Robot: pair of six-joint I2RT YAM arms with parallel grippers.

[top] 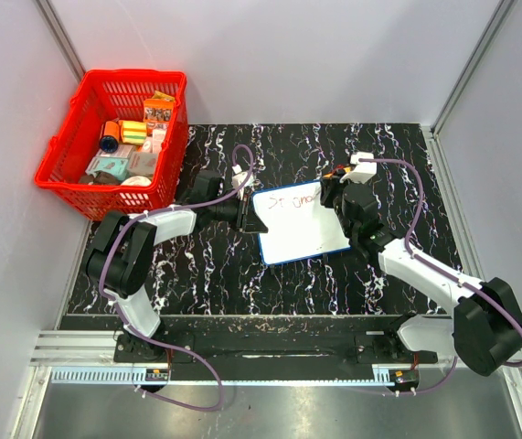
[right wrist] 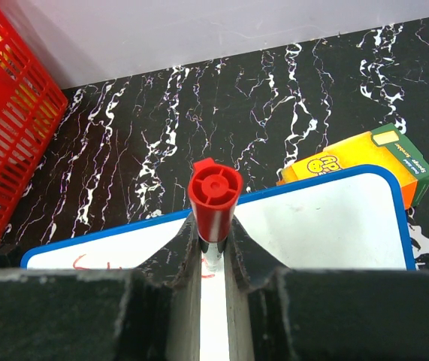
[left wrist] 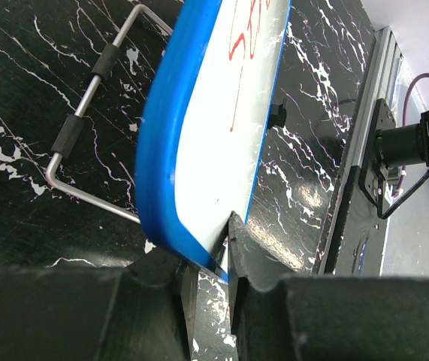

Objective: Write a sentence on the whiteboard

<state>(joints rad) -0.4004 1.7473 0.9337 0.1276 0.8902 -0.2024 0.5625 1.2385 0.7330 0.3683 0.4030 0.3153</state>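
The whiteboard [top: 302, 229], white with a thin blue frame, lies tilted on the black marbled table between both arms. My left gripper [top: 245, 218] is shut on its left edge; in the left wrist view the fingers [left wrist: 259, 263] pinch the blue rim of the whiteboard [left wrist: 222, 135]. The sentence [top: 297, 198] is a short scrawl of red strokes along the top of the board, also visible as the sentence [left wrist: 248, 37]. My right gripper [right wrist: 212, 252] is shut on a red marker [right wrist: 214, 195], standing upright with its tip on the whiteboard [right wrist: 319, 226] at the end of the strokes.
A red basket [top: 87, 187] full of small packages stands at the far left. An orange-and-green box [right wrist: 357, 162] lies just behind the board's far edge. A bent wire stand [left wrist: 86, 128] shows under the board. Grey walls close in the table.
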